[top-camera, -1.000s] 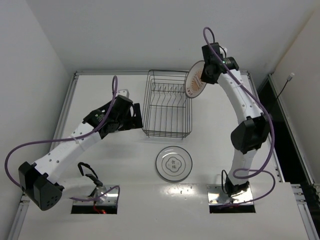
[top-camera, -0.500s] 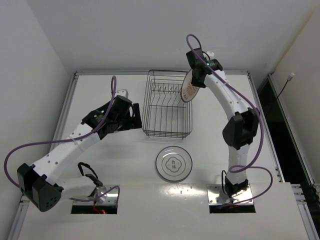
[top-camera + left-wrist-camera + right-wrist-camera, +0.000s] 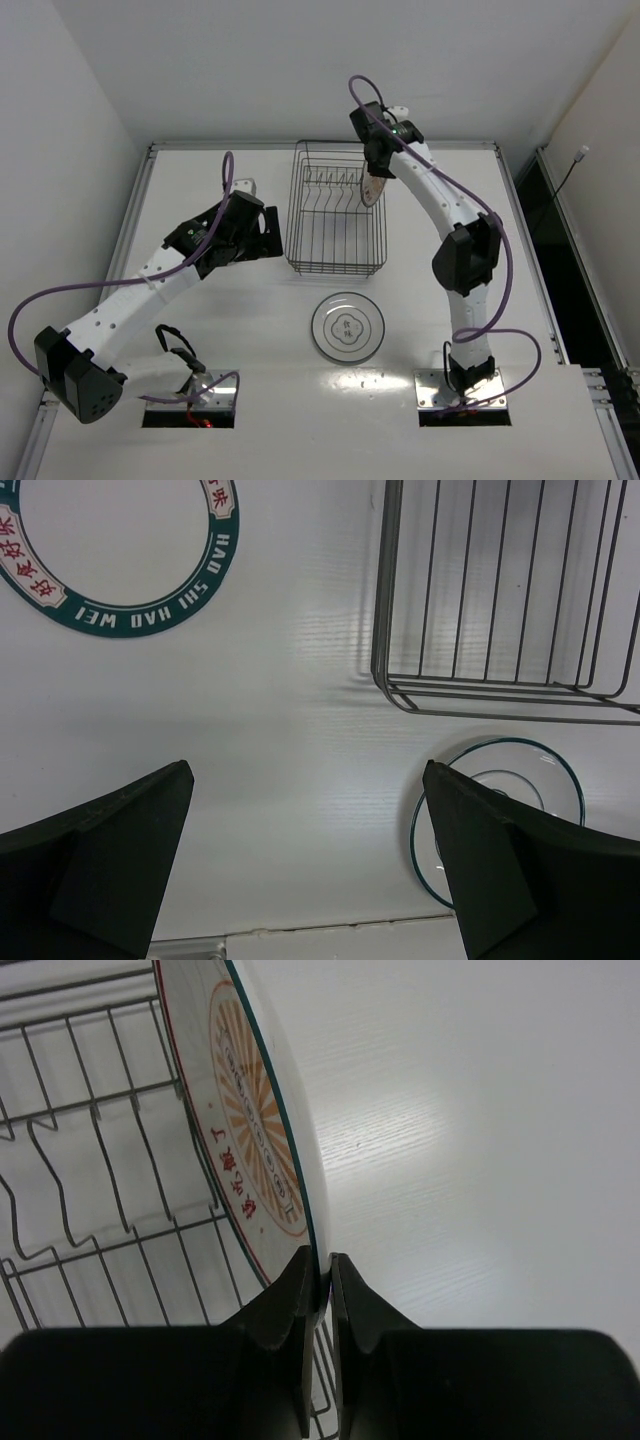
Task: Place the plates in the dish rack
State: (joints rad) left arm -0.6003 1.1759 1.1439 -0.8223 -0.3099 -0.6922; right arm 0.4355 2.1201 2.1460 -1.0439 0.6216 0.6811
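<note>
The black wire dish rack stands at the table's far middle. My right gripper is shut on the rim of the orange-ringed plate and holds it on edge over the rack's far right side. In the right wrist view the fingertips pinch the plate's edge above the rack's wires. The grey-ringed plate lies flat on the table in front of the rack. My left gripper is open and empty left of the rack. In its wrist view the rack's corner and the flat plate show.
In the left wrist view a flat round white shape with a teal lettered ring lies at the top left; I cannot tell whether it is a plate or a mark. The table's raised edges and white walls close in the left, back and right.
My right arm has swung left, carrying the orange-ringed plate from beyond the rack's right side to over its far right part, turned more edge-on. The left arm has not moved.
</note>
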